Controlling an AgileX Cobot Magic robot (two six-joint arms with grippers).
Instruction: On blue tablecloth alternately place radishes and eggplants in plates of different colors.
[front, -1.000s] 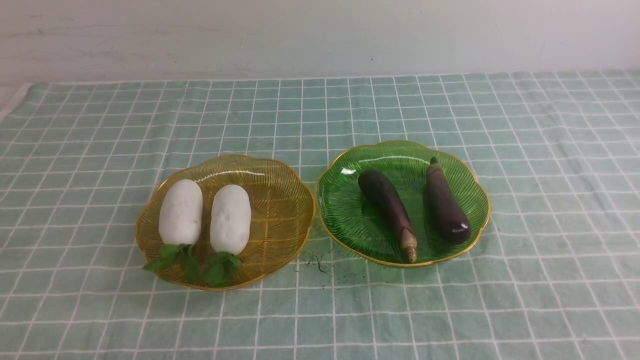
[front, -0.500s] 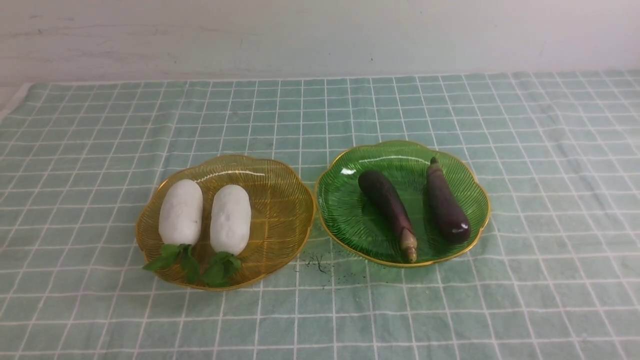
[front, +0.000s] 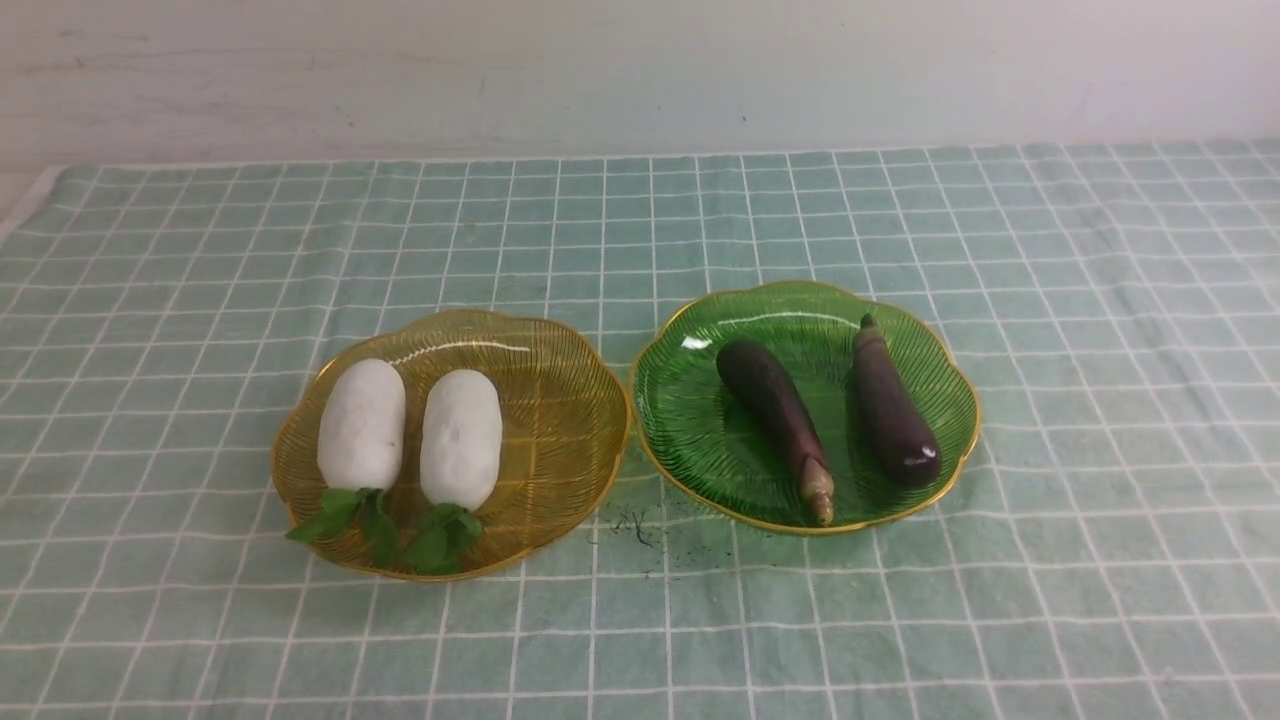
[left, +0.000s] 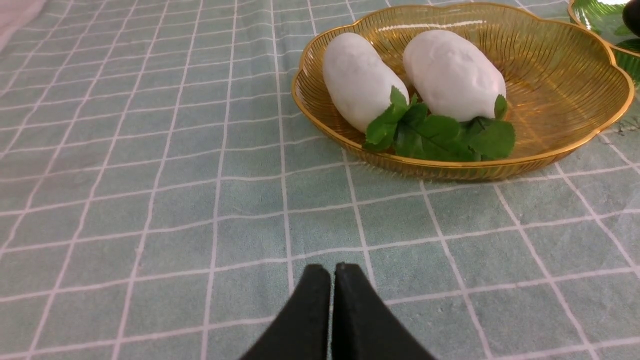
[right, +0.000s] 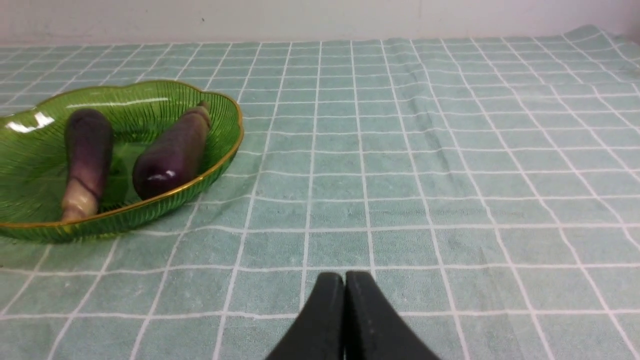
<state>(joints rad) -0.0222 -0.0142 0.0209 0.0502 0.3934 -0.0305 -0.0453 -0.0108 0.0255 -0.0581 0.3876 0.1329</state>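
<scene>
Two white radishes (front: 362, 423) (front: 461, 438) lie side by side in the amber-yellow plate (front: 560, 400), leafy tops toward me. Two dark purple eggplants (front: 775, 405) (front: 893, 410) lie in the green plate (front: 680, 420) to its right. Both plates stand on the blue tablecloth (front: 640, 220). No gripper shows in the front view. In the left wrist view my left gripper (left: 332, 272) is shut and empty, above the cloth, short of the yellow plate (left: 565, 95) with the radishes (left: 360, 80). In the right wrist view my right gripper (right: 345, 280) is shut and empty, beside the green plate (right: 30, 160) with the eggplants (right: 172, 152).
A pale wall (front: 640, 70) runs along the far edge of the cloth. Dark specks (front: 635, 525) lie on the cloth between the plates' near rims. The cloth's left edge (front: 25, 205) shows at far left. Wrinkles cross the cloth at right.
</scene>
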